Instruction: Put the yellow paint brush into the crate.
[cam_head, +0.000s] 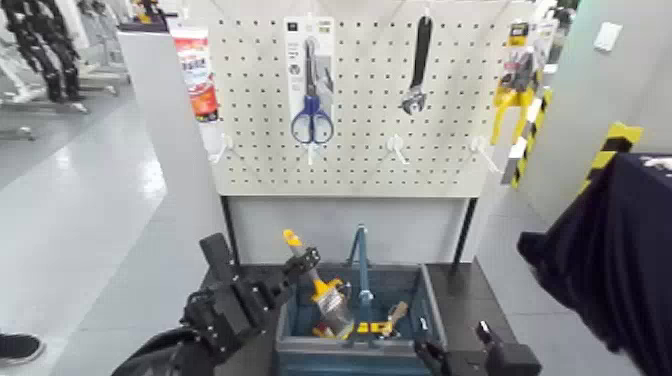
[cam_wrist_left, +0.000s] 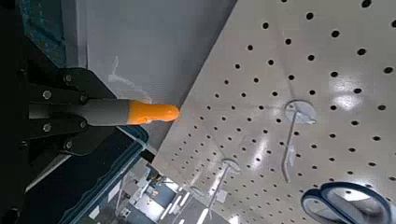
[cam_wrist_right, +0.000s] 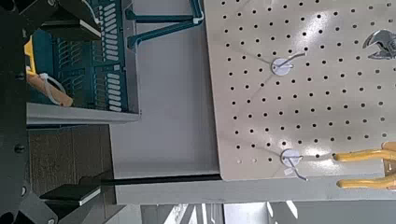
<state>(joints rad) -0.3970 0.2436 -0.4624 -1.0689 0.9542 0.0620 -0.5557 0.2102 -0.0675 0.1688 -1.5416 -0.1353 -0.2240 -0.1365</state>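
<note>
My left gripper (cam_head: 300, 264) is shut on the yellow paint brush (cam_head: 322, 288) and holds it tilted over the left half of the crate (cam_head: 300, 345). The yellow tip points up and back. The yellow ferrule and grey bristles reach down inside the crate, left of its teal centre handle (cam_head: 360, 262). In the left wrist view the fingers (cam_wrist_left: 58, 93) clamp the brush's grey handle, and its yellow tip (cam_wrist_left: 151, 113) sticks out toward the pegboard. My right gripper (cam_head: 460, 352) is open and empty, low at the crate's front right corner. The crate also shows in the right wrist view (cam_wrist_right: 89, 56).
A white pegboard (cam_head: 370, 140) stands right behind the crate, with blue scissors (cam_head: 312, 120), a black wrench (cam_head: 418, 70) and yellow-handled pliers (cam_head: 512, 95) hanging on it. Other tools lie inside the crate (cam_head: 385, 325). A person's dark sleeve (cam_head: 610, 260) is at the right.
</note>
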